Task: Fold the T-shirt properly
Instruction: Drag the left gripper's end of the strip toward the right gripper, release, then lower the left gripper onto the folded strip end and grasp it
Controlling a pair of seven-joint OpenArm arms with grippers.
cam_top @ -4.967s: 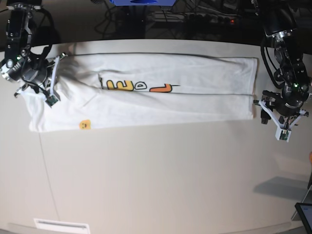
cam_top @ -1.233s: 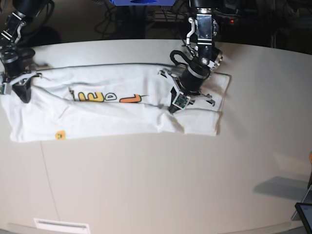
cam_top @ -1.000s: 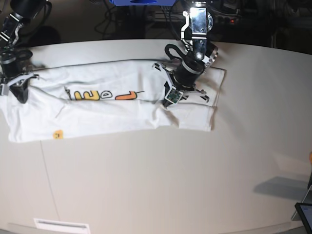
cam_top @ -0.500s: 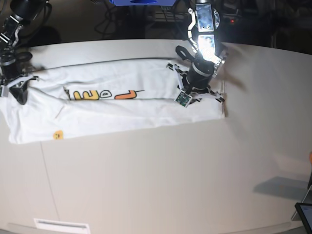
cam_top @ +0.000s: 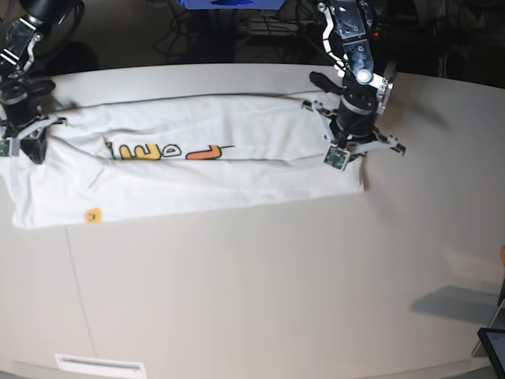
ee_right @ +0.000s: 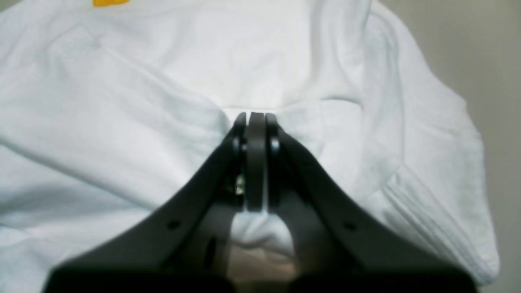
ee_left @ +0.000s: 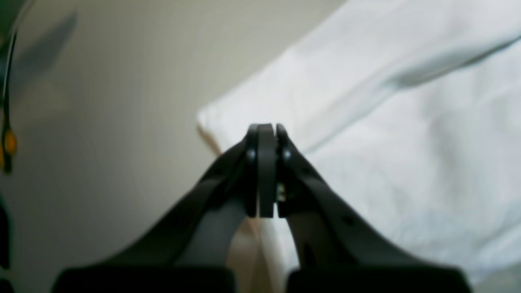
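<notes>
Since the earlier base frame, the left claw (cam_top: 353,150) has moved, and the T-shirt (cam_top: 197,170) lies stretched flat. The shirt lies as a long band across the far half of the bench (cam_top: 252,292), part of its print showing along the middle fold. The step in hand looks like smoothing before the crosswise fold; next, the right end probably needs lifting over toward the left. At that end the left claw is fully closed and holds nothing. At the far left, the right claw (cam_top: 30,140) is closed on bunched fabric.
</notes>
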